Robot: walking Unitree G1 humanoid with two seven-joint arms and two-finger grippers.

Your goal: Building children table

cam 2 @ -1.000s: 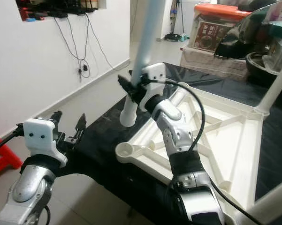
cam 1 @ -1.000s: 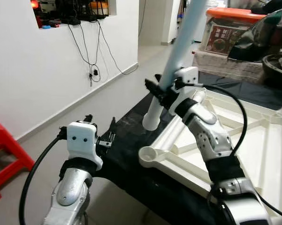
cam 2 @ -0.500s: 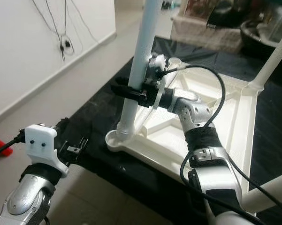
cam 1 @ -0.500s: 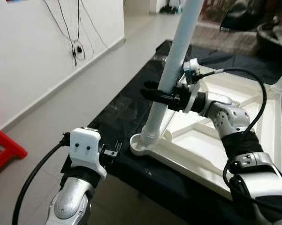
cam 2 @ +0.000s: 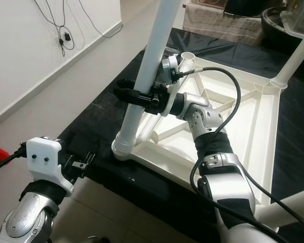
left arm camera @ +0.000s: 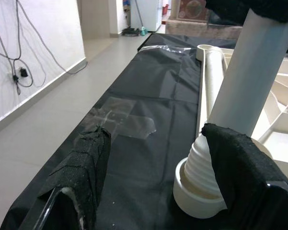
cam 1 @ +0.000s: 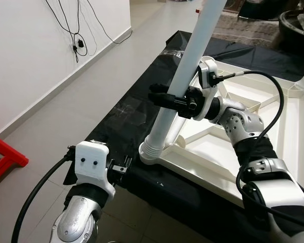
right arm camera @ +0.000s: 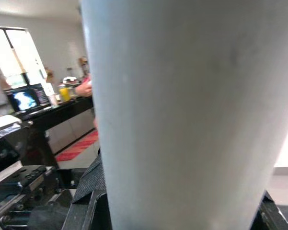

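From my station, the big change is that the table leg [cam 1: 189, 71], which hung above the frame a second ago with its end free, now has its ribbed lower end sitting in the round corner socket [cam 1: 150, 153] of the upturned white tabletop [cam 1: 273, 147], at the corner nearest the black-covered platform's [cam 1: 126, 109] front edge. My right gripper [cam 1: 168, 100] has come down with it and stays clamped around the leg partway up, fingers closed on either side; the leg leans a little rather than standing square (so I judge it seated but not yet pushed home). My left gripper [left arm camera: 153, 172] hovers low just off that same corner, its padded fingers [left arm camera: 84, 158] spread apart with the socket between them, holding nothing. Another leg [cam 2: 293, 55] already stands at a far corner. No brand, label or writing is legible on the parts.
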